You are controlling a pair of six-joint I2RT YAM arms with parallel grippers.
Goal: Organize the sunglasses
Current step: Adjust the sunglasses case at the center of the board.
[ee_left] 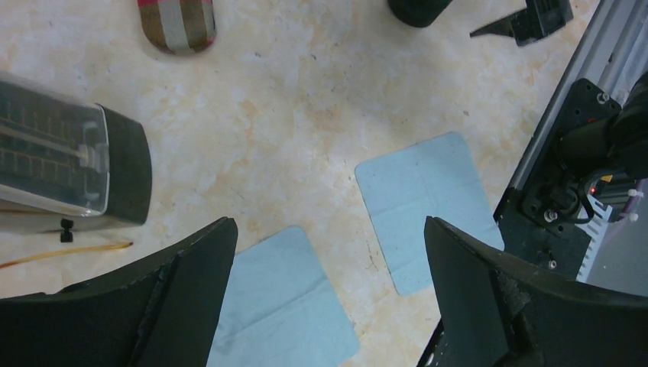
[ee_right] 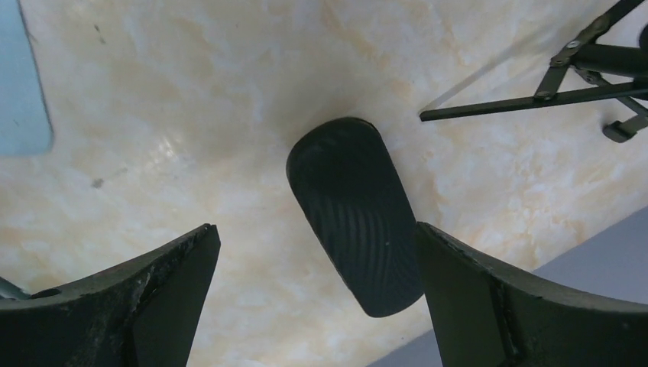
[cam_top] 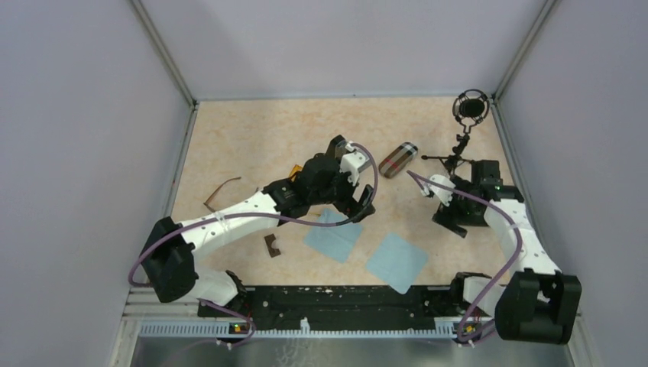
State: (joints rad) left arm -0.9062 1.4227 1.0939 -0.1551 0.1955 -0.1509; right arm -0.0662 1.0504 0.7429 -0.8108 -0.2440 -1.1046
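Left fingers point(ee_left: 183, 294) spread wide, empty, above 2 blue cloths point(ee_left: 424, 199). Right fingers point(ee_right: 153, 302) spread wide, empty, above black case point(ee_right: 355, 222). Brown sunglasses point(cam_top: 216, 189) near left edge of worktop point(cam_top: 252, 130).

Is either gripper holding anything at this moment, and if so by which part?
Nothing is held. The left gripper is open above the blue cloths; the right gripper is open above the black case.

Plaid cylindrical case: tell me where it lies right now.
In the top view the plaid cylindrical case lies right of centre on the beige table, between the left arm's black wrist and the black microphone stand.
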